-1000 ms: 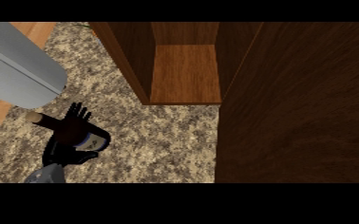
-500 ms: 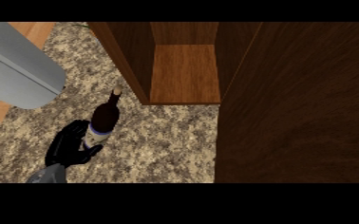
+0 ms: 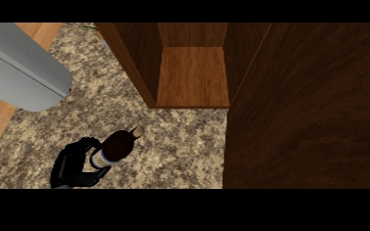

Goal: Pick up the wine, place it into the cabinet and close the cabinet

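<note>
Wine (image 3: pixel 118 147) clamped in curled left hand (image 3: pixel 74 167) over desk (image 3: pixel 180 149), near but outside open cabinet (image 3: pixel 192 78); pickup looks done, placing and closing left; right hand unseen.

I look down on the table (image 3: pixel 180 142), a speckled stone top, beige flecked with brown and dark grains. At its far left edge runs a strip of pale orange wood (image 3: pixel 39 29). Ahead of me stands the cabinet (image 3: pixel 137 63), open, in reddish-brown wood; its inner floor (image 3: pixel 194 76) is lighter and evenly lit, its side walls shaded. To my right a wide dark wood panel (image 3: pixel 303 117) with faint grain fills the view from top to bottom.
</note>
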Controlling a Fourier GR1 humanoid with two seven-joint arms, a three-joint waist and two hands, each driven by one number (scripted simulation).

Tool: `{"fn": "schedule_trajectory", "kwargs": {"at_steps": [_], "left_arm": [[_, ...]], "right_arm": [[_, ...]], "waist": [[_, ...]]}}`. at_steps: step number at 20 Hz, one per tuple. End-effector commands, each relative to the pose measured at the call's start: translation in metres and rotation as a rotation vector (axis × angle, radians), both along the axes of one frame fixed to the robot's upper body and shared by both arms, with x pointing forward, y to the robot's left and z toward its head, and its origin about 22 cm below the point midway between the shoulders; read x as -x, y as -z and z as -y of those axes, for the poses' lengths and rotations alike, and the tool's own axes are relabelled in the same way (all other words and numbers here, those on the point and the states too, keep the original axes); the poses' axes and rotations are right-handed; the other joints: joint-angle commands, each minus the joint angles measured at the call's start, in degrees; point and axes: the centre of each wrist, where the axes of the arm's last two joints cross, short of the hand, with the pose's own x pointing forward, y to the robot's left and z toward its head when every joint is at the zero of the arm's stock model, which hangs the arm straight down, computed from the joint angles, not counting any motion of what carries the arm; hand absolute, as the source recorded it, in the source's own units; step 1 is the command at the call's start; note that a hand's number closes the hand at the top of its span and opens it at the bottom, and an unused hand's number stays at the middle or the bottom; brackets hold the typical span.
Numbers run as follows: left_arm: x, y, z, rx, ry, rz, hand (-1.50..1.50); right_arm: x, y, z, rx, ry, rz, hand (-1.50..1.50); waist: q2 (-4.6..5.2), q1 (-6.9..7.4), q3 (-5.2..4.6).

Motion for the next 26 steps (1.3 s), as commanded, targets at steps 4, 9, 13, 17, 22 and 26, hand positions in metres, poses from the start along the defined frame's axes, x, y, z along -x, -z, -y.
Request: {"fn": "schedule_trajectory", "kwargs": {"at_steps": [4, 9, 13, 17, 22, 26], "left_arm": [[0.071, 0.032, 0.031, 0.071, -0.005, 0.041, 1.50], [0.059, 0.019, 0.043, 0.111, 0.024, 0.114, 1.50], [0.056, 0.008, 0.060, 0.154, 0.083, 0.162, 1.50], [0.048, -0.027, 0.049, 0.129, 0.112, 0.214, 1.50], [0.046, -0.078, 0.079, 0.156, 0.119, 0.221, 1.50], [0.027, -0.111, 0.114, 0.186, 0.104, 0.226, 1.50]], "right_arm": [[0.000, -0.006, 0.000, -0.015, -0.007, 0.002, -1.50], [-0.002, -0.004, 0.002, 0.001, 0.018, 0.009, -1.50], [-0.011, 0.006, 0.000, -0.012, 0.005, -0.014, -1.50], [-0.003, 0.009, 0.002, -0.004, -0.014, 0.002, -1.50], [-0.007, 0.006, 0.005, -0.012, 0.010, -0.004, -1.50], [-0.014, 0.008, 0.011, -0.013, 0.007, -0.021, -1.50]], "waist": [[0.24, 0.16, -0.47], [0.19, 0.32, -0.44], [0.19, 0.63, -0.39], [0.18, 0.35, -0.37], [0.19, 0.39, -0.38], [0.30, 0.13, -0.41]]}}
